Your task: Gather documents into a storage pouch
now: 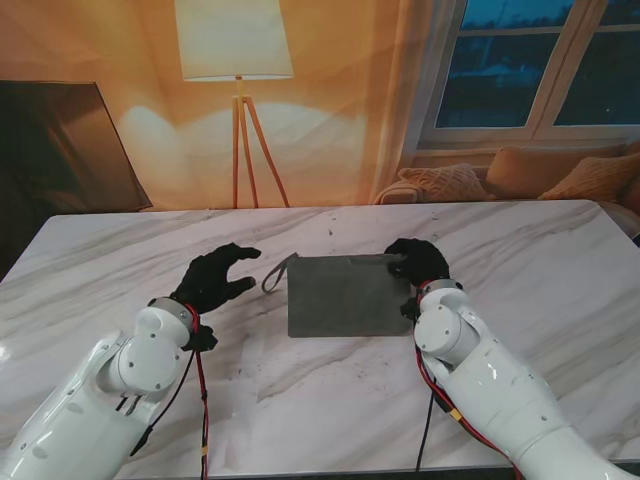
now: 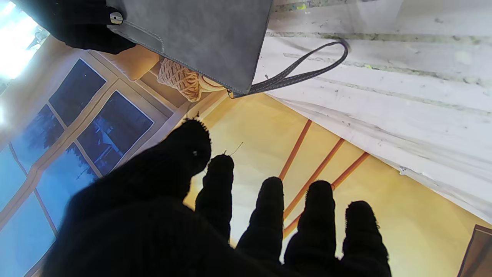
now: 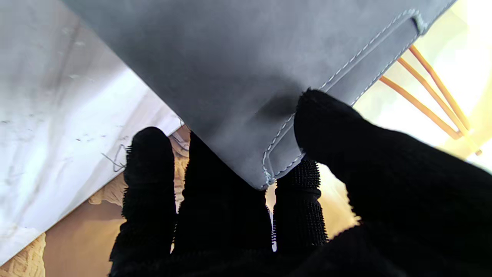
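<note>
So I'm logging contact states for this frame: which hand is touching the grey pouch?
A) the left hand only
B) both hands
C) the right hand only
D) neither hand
C: the right hand pinches the far right corner of the grey pouch, thumb on top in the right wrist view, while the left hand is spread open beside the wrist strap, touching neither.

Before us, one white marble surface point(image 1: 520, 260) with grey veining, one flat grey suede pouch point(image 1: 345, 297) held up over its middle, stitched edging, wrist strap point(image 1: 277, 273) looped out on our left side, lifted off the surface, far right corner in our right hand point(image 1: 418, 262)
</note>
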Available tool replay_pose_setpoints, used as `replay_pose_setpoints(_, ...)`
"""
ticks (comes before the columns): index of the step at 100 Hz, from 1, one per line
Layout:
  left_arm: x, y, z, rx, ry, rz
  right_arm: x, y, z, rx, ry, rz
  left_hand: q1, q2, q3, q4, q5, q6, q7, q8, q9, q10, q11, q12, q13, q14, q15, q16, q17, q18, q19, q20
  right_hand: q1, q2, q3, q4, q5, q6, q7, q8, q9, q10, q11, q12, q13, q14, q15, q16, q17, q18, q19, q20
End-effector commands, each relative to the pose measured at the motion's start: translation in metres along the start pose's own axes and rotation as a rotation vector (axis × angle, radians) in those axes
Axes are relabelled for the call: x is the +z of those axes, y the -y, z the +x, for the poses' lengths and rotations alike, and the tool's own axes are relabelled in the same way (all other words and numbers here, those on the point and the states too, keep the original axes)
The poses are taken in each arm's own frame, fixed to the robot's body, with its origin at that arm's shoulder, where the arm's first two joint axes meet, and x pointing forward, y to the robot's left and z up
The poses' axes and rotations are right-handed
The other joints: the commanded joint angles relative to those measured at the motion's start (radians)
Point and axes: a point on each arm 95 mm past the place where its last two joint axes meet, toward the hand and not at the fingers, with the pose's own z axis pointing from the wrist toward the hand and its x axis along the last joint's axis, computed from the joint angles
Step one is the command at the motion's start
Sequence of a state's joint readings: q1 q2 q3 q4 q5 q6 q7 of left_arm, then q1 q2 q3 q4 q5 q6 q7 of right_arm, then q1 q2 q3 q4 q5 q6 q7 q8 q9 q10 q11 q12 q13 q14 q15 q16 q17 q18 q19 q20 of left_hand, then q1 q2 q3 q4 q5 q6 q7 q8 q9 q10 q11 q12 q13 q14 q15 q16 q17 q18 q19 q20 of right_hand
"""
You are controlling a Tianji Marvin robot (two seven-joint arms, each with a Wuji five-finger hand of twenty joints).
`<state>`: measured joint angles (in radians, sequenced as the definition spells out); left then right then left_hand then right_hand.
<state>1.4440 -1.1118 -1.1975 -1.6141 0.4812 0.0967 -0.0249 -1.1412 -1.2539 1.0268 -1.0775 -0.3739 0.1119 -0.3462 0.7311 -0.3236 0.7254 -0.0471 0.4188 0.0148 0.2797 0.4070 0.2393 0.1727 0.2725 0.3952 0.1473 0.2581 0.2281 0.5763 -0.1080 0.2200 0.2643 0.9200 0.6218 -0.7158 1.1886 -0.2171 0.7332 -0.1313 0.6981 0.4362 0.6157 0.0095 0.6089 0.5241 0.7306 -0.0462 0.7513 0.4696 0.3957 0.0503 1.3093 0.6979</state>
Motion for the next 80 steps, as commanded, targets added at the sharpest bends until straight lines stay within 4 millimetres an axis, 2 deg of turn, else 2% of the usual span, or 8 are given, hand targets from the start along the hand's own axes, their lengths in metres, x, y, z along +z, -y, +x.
replay_pose_setpoints(1,-0.001,-0.013,0.001,-0.019,0.001,-0.021,-0.001,0.001,-0.006,-0.013,0.014,0.051,-0.037,0.014,-0.027,0.015,-0.01,0.019,0.004,0.001,0.0,-0.014,0.005,0.002,-0.039,-0.031,-0.021,-0.003,-0.01,-0.036,-0.028,0.007,-0.075,0.023,0.052,0.083,-0.092,-0.04,-0.095,0.058,-0.157,-0.039,-0.054,-0.05,-0.135,-0.038,-0.103,-0.033,-0.124,-0.058,-0.1,0.011)
replay_pose_setpoints(11,0.0,-0.02,0.003,-0.032,0.001,-0.012,-0.003,0.0,-0.009,-0.031,0.019,0.087,-0.04,0.011,-0.026,0.015,-0.005,0.036,0.015,0.008,0.005,-0.014,0.013,0.009,-0.038,-0.032,-0.025,-0.002,-0.009,-0.035,-0.029,0.005,-0.136,0.027,0.033,0.081,-0.236,-0.049,-0.153,0.073,-0.332,-0.061,-0.107,-0.098,-0.306,-0.055,-0.23,-0.086,-0.276,-0.109,-0.265,-0.003)
replay_pose_setpoints(21,0.001,-0.028,0.005,-0.053,0.006,-0.003,-0.004,-0.002,-0.012,-0.048,0.019,0.101,-0.042,0.008,-0.025,0.014,-0.006,0.045,0.025,0.014,0.005,-0.015,0.016,0.014,-0.039,-0.034,-0.028,-0.001,-0.01,-0.036,-0.031,0.004,-0.168,0.058,-0.032,0.077,-0.34,-0.061,-0.192,0.065,-0.425,-0.09,-0.139,-0.136,-0.4,-0.068,-0.319,-0.129,-0.345,-0.134,-0.406,-0.007)
replay_pose_setpoints(30,0.002,-0.035,0.005,-0.07,0.013,-0.001,-0.005,-0.004,-0.013,-0.054,0.023,0.11,-0.045,0.007,-0.026,0.013,-0.012,0.047,0.029,0.016,0.0,-0.013,0.015,0.016,-0.042,-0.036,-0.032,-0.001,-0.009,-0.036,-0.035,-0.001,-0.195,0.036,-0.059,0.068,-0.408,-0.077,-0.227,0.056,-0.431,-0.109,-0.236,-0.195,-0.461,-0.075,-0.387,-0.162,-0.382,-0.135,-0.53,-0.023)
replay_pose_setpoints(43,0.002,-0.043,0.006,-0.094,0.024,0.001,-0.006,-0.009,-0.016,-0.069,0.022,0.107,-0.048,0.007,-0.03,0.012,-0.03,0.046,0.025,0.015,-0.008,-0.013,0.009,0.017,-0.047,-0.039,-0.041,-0.003,-0.007,-0.039,-0.046,-0.015,-0.226,-0.025,-0.055,0.053,-0.482,-0.095,-0.274,0.048,-0.435,-0.116,-0.314,-0.221,-0.492,-0.069,-0.437,-0.178,-0.389,-0.114,-0.651,-0.044)
replay_pose_setpoints(58,0.002,-0.049,0.007,-0.115,0.031,0.009,-0.007,-0.017,-0.016,-0.073,0.008,0.093,-0.047,0.006,-0.033,0.012,-0.037,0.045,0.019,0.012,-0.01,-0.014,0.007,0.017,-0.046,-0.039,-0.047,-0.004,-0.003,-0.038,-0.053,-0.029,-0.251,-0.034,-0.06,0.049,-0.512,-0.096,-0.298,0.046,-0.433,-0.113,-0.331,-0.219,-0.492,-0.068,-0.447,-0.18,-0.375,-0.105,-0.694,-0.049)
replay_pose_setpoints(80,-0.002,-0.052,0.007,-0.127,0.03,0.015,-0.029,-0.021,-0.013,-0.045,-0.055,0.101,-0.067,0.001,-0.055,0.009,-0.06,0.046,-0.008,-0.002,-0.018,-0.031,-0.012,0.007,-0.049,-0.046,-0.07,-0.012,-0.004,-0.032,-0.054,-0.04,-0.283,-0.003,-0.086,0.053,-0.478,-0.065,-0.303,0.062,-0.418,-0.107,-0.247,-0.171,-0.457,-0.061,-0.444,-0.17,-0.347,-0.096,-0.719,-0.005)
